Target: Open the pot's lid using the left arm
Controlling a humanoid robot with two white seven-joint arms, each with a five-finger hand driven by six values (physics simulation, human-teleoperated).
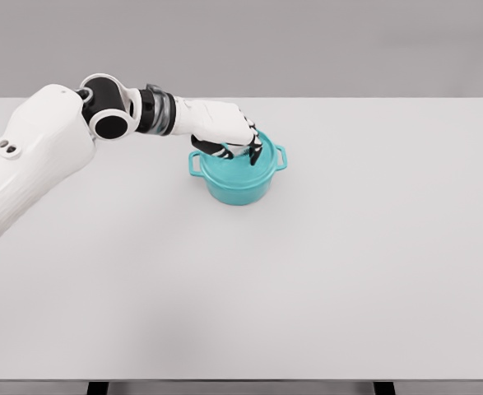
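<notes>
Table (323, 280): pale grey top, fills most of the head view; far edge runs across the upper part, near edge at the bottom.

Pot (239, 183): teal, round, upright, standing on the table a little above and left of the picture's middle, toward the far half of the top. Two loop handles, one at about 9 o'clock on the rim (196, 162), one at about 3 o'clock (280, 156).

Lid (262, 156): teal, seated on the pot; only a strip along the 3 o'clock side and front shows, the rest is covered by the hand. Knob not visible. Whether the lid sits flat or is tipped: cannot tell.

Left arm (35, 160): white, comes in from the left edge, black elbow joint at about 10 o'clock from the pot, forearm reaching right across the table to the pot.

Left hand (225, 132): lying over the top of the lid, back of the hand up, coming in from the pot's 10 o'clock side.

Fingers (243, 150): curled downward onto the middle of the lid, dark inner segments showing; they look closed around something at the lid's centre, but the contact itself is hidden under the hand.

Shadow: soft dark patch on the table just beside the pot's base.
</notes>
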